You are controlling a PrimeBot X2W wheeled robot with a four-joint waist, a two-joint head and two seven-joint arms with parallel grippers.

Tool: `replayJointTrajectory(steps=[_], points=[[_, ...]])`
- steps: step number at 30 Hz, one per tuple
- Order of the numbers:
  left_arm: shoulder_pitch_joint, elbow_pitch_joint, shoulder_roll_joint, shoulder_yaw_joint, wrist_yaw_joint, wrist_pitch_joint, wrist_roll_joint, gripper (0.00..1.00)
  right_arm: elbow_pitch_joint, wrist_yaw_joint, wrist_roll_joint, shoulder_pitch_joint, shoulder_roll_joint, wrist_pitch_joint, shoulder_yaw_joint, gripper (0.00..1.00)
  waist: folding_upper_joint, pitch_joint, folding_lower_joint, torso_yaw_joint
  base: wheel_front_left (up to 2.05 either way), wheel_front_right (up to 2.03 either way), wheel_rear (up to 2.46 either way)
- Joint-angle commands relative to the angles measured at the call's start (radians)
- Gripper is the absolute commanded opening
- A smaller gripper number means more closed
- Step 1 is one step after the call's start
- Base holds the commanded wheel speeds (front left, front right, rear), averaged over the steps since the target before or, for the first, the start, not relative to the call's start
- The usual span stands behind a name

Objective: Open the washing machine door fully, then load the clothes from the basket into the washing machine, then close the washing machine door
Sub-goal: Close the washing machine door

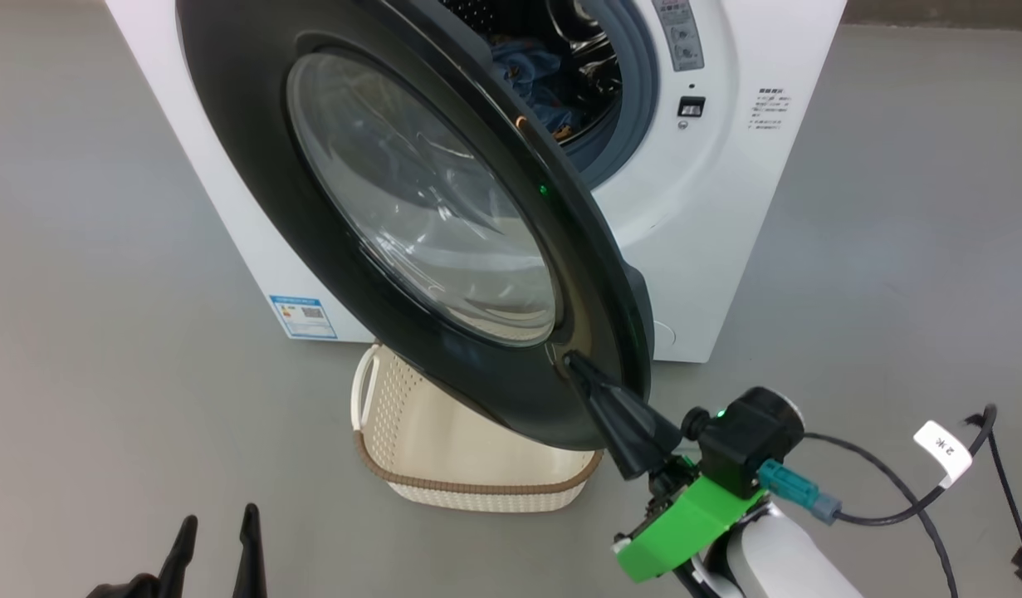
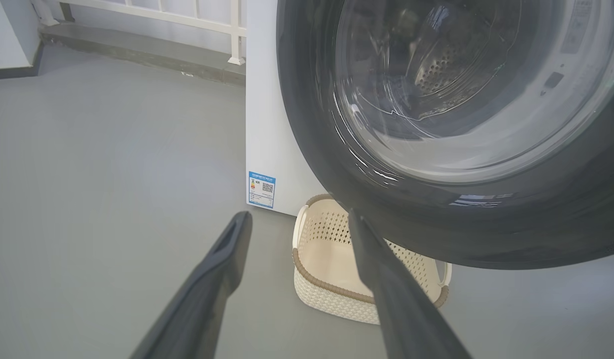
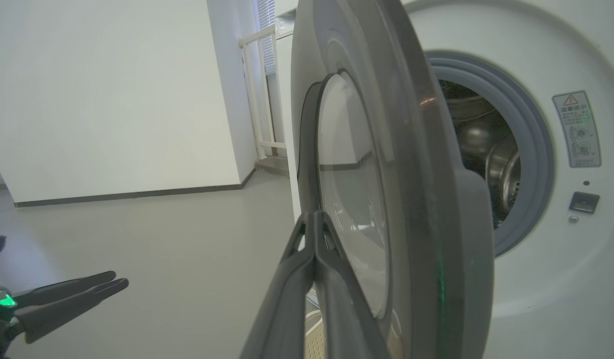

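The washing machine (image 1: 726, 208) stands with its glossy black door (image 1: 253, 191) swung partway out, the drum opening showing behind its right edge. Blue clothes (image 1: 531, 79) lie inside the drum. My right gripper (image 1: 573, 363) is shut, its tips pressed against the door's outer face near the lower right rim; in the right wrist view the shut gripper (image 3: 314, 215) touches the door (image 3: 411, 174) beside the glass. My left gripper (image 1: 218, 515) hangs open and holds nothing, low at the left, apart from the door (image 2: 336, 174). The basket (image 1: 477, 486) sits on the floor under the door, its visible inside bare.
Grey floor spreads left and right of the machine. A black cable with a white tag (image 1: 942, 448) trails at the right by my right arm. A white railing (image 2: 187, 15) and a low step run behind the machine (image 2: 267, 124). A white wall (image 3: 112, 99) stands beyond.
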Motion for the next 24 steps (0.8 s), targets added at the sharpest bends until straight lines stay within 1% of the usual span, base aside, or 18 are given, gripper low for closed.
replayJointTrajectory(steps=[1, 10, 18, 24], points=[[-0.044, -0.018, 0.009, 0.029, -0.003, -0.014, 0.001, 1.00, -0.018, 0.002, -0.003, -0.040, 0.015, -0.004, 0.006, 0.00, -0.0001, 0.009, -0.0001, 0.005, 0.00, 0.00, 0.00], [-0.065, -0.014, 0.005, 0.019, -0.005, -0.014, -0.006, 1.00, 0.008, 0.002, -0.008, -0.084, 0.016, -0.004, -0.030, 0.00, -0.0001, 0.034, -0.0001, 0.019, 0.00, 0.00, 0.00], [-0.075, -0.013, 0.003, 0.021, -0.006, -0.014, -0.012, 1.00, 0.003, 0.002, -0.028, -0.119, 0.015, -0.004, -0.069, 0.00, -0.0001, 0.060, -0.0001, 0.031, 0.00, 0.00, 0.00], [-0.084, -0.020, 0.002, 0.021, -0.006, -0.014, -0.015, 1.00, -0.012, 0.002, -0.036, -0.146, -0.001, -0.004, -0.109, 0.00, -0.0001, 0.091, -0.0001, 0.035, 0.00, 0.00, 0.00]])
